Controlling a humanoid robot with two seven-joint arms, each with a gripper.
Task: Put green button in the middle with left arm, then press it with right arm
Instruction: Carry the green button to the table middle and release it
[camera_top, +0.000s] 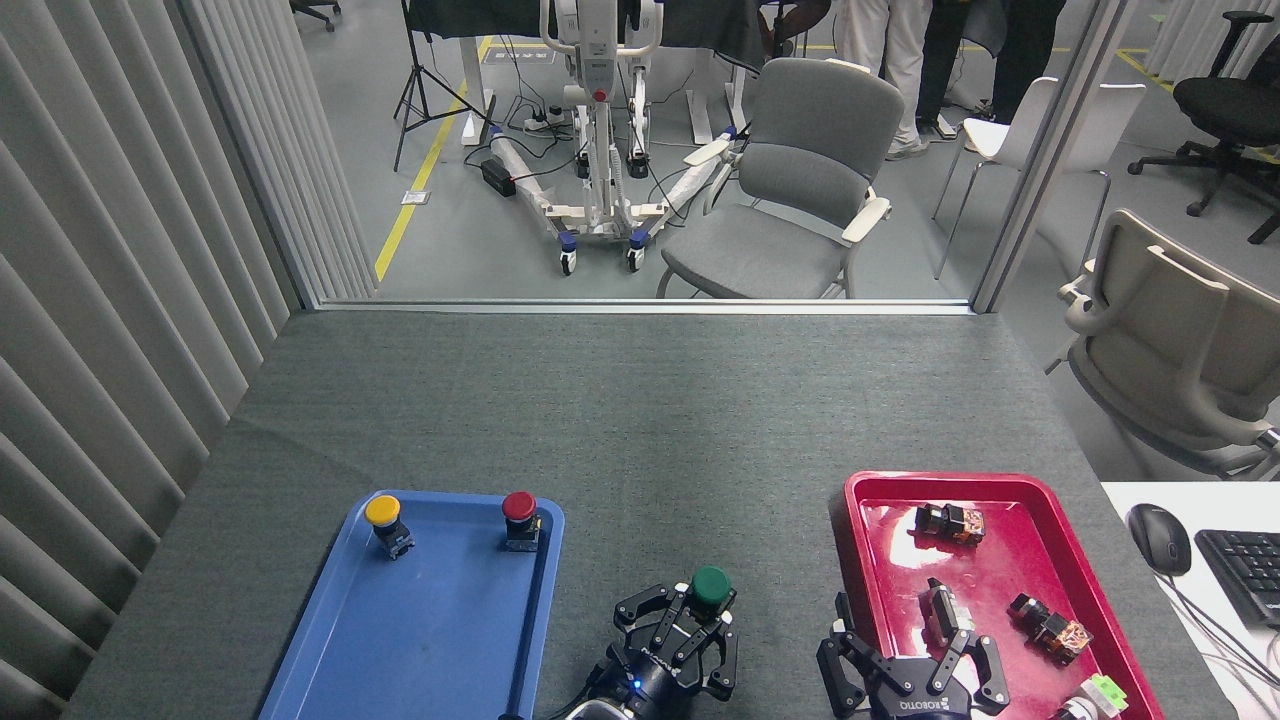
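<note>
Two grippers sit near the front: left gripper (690, 630) grips the green button (710, 586) over the grey cloth (640, 430), btwn blue tray (440, 640) & red tray (870, 580). Right gripper (915, 665) is open.

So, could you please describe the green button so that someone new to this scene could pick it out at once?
Find the grey cloth table and look at the bare strip near its front edge, between the blue tray and the red tray. There the left gripper holds the green button in its jaws. It is the only green-capped button, and the only one outside the blue tray, where the yellow button and red button stand.
</note>
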